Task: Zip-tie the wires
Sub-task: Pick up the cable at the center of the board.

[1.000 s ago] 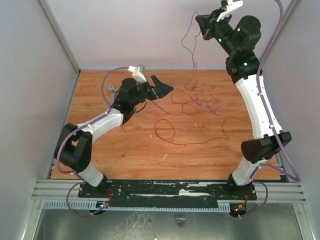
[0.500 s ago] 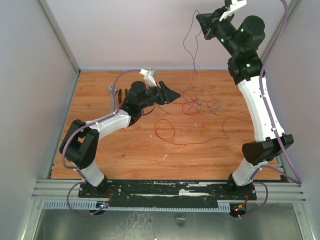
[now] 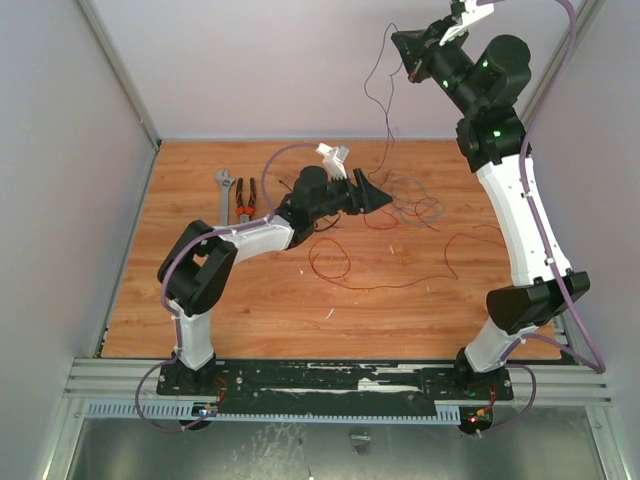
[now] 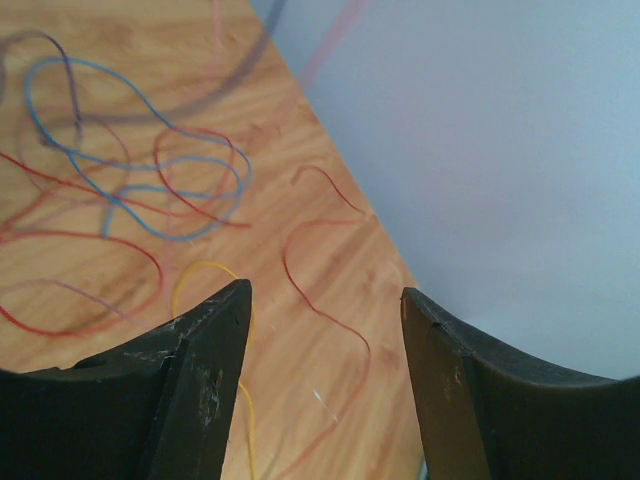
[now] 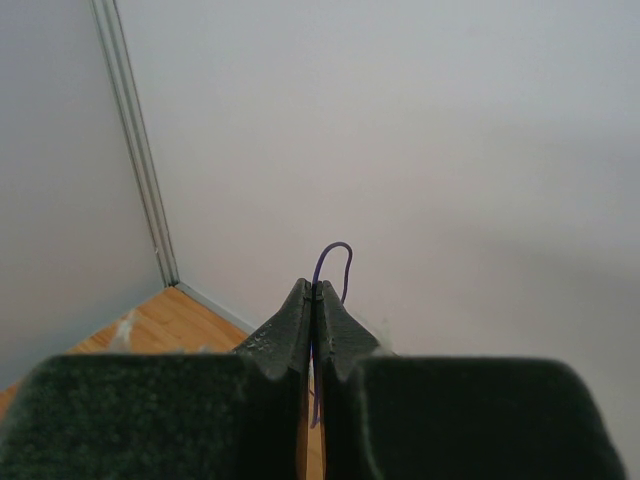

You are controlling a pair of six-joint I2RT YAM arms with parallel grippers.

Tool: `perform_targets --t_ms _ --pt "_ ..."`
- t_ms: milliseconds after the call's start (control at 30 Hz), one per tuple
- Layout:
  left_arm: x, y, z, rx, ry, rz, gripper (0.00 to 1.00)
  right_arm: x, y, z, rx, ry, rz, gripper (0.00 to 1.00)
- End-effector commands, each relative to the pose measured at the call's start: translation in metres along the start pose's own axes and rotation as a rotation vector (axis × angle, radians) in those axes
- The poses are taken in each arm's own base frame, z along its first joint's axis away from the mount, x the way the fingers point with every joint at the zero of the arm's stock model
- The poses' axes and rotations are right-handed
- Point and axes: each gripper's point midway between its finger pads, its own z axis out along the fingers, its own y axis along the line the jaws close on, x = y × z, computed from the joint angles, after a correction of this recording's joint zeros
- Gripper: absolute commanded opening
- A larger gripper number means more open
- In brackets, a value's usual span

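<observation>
two arms show in the top view. the right gripper (image 3: 400,42) is raised high at 1 o'clock, pinching a purple strand (image 3: 366,90). that strand hangs with its long axis running 12 to 6 o'clock, down toward the wires (image 3: 412,208), a loose tangle on the table (image 3: 400,320). the left gripper (image 3: 386,197) sits just beside that tangle, which lies at 3 o'clock from its tips. we judge the left arm the nearer one for gathering the bundle. a red loop (image 3: 312,258) lies apart at 7 o'clock from those tips. the wrench (image 3: 226,190) and pliers (image 3: 245,202) rest at 9 o'clock. we cannot pick out the zip tie.

in the left wrist view the left gripper (image 4: 325,400) has its jaws moderately apart with nothing between them. the wires (image 4: 170,160) lie ahead at 10 o'clock. a red strand (image 4: 300,290) runs out beyond the gap, and a yellow strand (image 4: 205,265) lies by the left finger.

in the right wrist view the right gripper (image 5: 314,292) is pressed tight on the purple strand (image 5: 345,262), whose small loop pokes up at 12 o'clock.

against a second ago, the left arm has swung from the 9 o'clock side toward the tangle, uncovering the pliers. its jaws looked wider then. the right arm has barely moved.
</observation>
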Motion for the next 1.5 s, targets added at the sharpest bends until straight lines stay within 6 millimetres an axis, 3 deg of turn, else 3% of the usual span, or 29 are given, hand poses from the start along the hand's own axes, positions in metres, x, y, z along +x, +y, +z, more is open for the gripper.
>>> perform_targets --t_ms 0,167,300,400,533,633,867,967,1133,1367,1467 --pt "-0.033 0.004 0.02 -0.029 -0.117 0.092 0.67 -0.028 0.009 -0.015 -0.016 -0.057 -0.015 0.0" --pt "-0.048 0.01 0.05 -0.018 -0.151 0.132 0.67 -0.032 0.01 -0.022 -0.011 -0.062 -0.027 0.0" --pt "-0.041 0.032 0.074 -0.065 -0.12 0.123 0.67 -0.038 0.012 -0.027 -0.013 -0.071 -0.028 0.0" --pt "-0.041 0.048 0.081 -0.113 -0.132 0.141 0.67 -0.043 0.017 -0.031 -0.027 -0.082 -0.029 0.0" --pt "-0.047 0.049 0.089 -0.103 -0.152 0.173 0.65 -0.051 0.023 -0.037 -0.044 -0.104 -0.028 0.0" --pt "-0.048 0.044 0.094 -0.071 -0.149 0.178 0.51 -0.052 0.021 -0.039 -0.03 -0.106 -0.038 0.0" --pt "-0.04 0.056 0.093 -0.086 -0.134 0.186 0.02 -0.061 0.007 -0.043 0.057 -0.104 -0.045 0.0" --pt "-0.038 0.065 0.092 -0.091 -0.124 0.166 0.0 -0.067 0.005 -0.045 0.074 -0.115 -0.053 0.0" --pt "-0.039 0.095 0.073 -0.141 -0.093 0.104 0.0 -0.072 -0.03 -0.055 0.252 -0.079 -0.114 0.0" --pt "-0.052 0.196 0.0 -0.378 -0.103 -0.066 0.0 -0.061 -0.118 -0.104 0.564 0.006 -0.137 0.0" --pt "-0.061 0.226 -0.026 -0.434 -0.117 -0.135 0.0 -0.053 -0.145 -0.124 0.652 0.04 -0.136 0.0"
